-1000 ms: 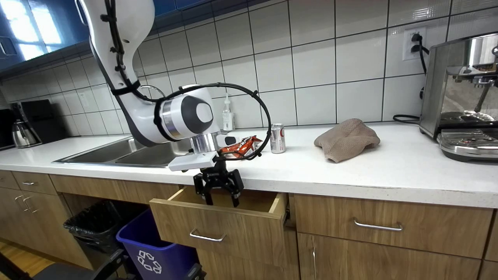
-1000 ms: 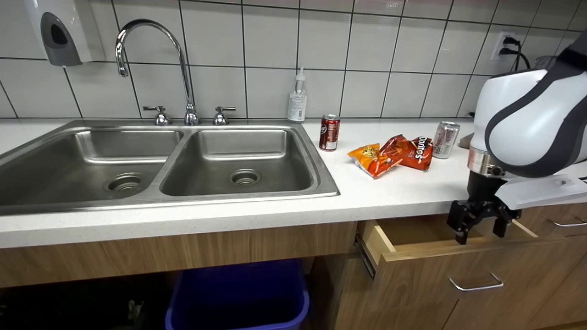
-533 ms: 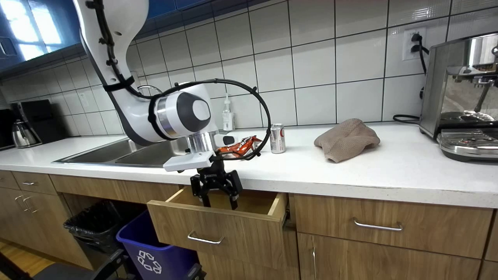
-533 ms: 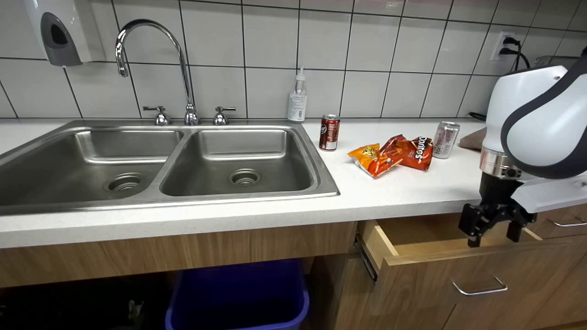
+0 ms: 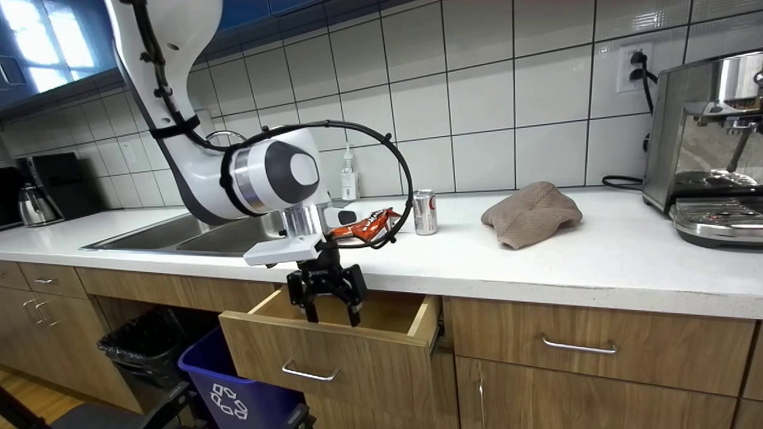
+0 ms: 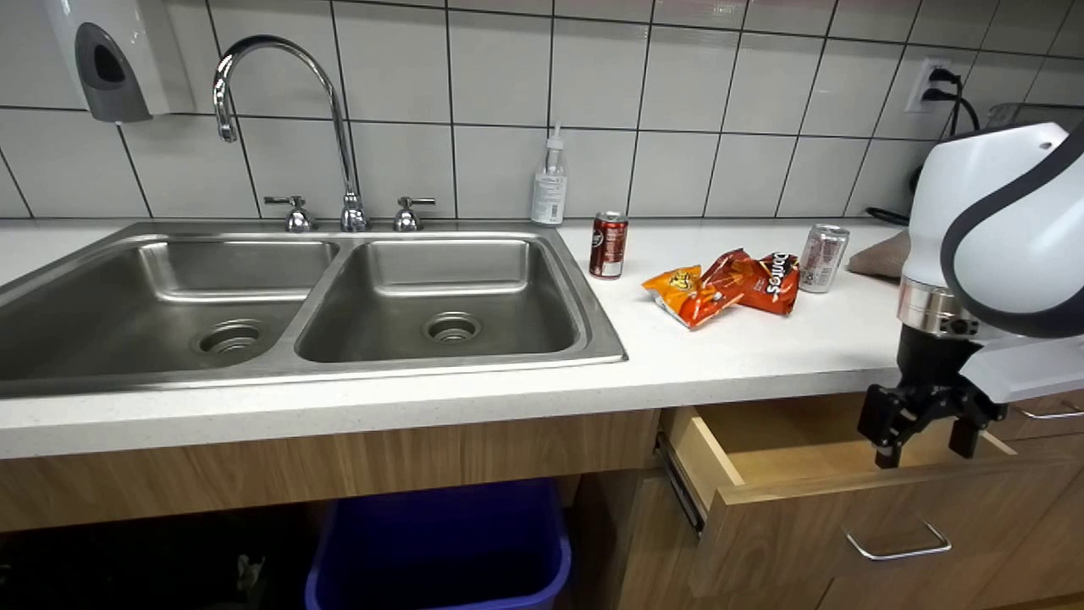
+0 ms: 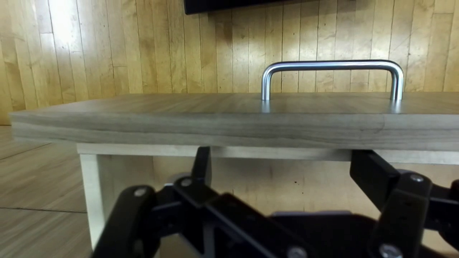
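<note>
My gripper (image 5: 334,319) is hanging spread at a pulled-out drawer (image 5: 369,369)

I am pointing two fingers (image 7: 203,163) down on the far side of the drawer's front panel (image 7: 172,104), and they are standing well apart. In the wrist view their tips are overlapping the panel's inner lip; whether they are touching it I cannot tell. A metal handle (image 7: 333,65) is jutting from the panel's near face. The drawer is sticking out from under the near edge of a white countertop (image 5: 596,268), to the right of a two-bowl sink (image 6: 453,267).

On the countertop a silver can (image 6: 823,258) is standing upright, and just left of it a red bag (image 6: 771,284) is lying against an orange bag (image 6: 677,288). Farther left, a dark red can (image 6: 608,246) is standing near the sink, while a pump bottle (image 6: 550,195) is standing by the sink's far right corner. To the right a brown cloth (image 5: 530,214) is lying in a mound, and a coffee machine (image 5: 679,125) is standing beyond it.

Below, to the left of the drawer, a blue bin (image 5: 268,394) is standing beside a black-lined bin (image 5: 140,363)
</note>
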### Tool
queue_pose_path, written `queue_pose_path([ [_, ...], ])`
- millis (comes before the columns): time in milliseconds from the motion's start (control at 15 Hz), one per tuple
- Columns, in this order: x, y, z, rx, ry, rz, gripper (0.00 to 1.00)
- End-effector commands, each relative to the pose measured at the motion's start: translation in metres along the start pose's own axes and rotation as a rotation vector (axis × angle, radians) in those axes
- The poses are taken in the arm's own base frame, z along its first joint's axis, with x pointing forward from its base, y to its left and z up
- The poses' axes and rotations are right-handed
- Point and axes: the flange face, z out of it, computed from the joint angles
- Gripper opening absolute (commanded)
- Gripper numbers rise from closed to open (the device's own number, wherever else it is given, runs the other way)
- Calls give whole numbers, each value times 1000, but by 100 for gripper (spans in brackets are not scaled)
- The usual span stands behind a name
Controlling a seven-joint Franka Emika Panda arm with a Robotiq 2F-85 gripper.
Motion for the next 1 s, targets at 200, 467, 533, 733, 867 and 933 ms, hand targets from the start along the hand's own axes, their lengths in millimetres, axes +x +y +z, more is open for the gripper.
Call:
queue_pose_path([
  [200,-27,4,-3,-13,-46,3,100],
  [467,-36,3,-1,-10,-64,0,100],
  [533,-38,3,0,-10,-69,1,100],
  [733,-42,6,-1,-9,-79,10,100],
  [867,-44,7,-1,-11,-84,10,100],
  [933,-46,7,-1,-10,-87,10,100],
])
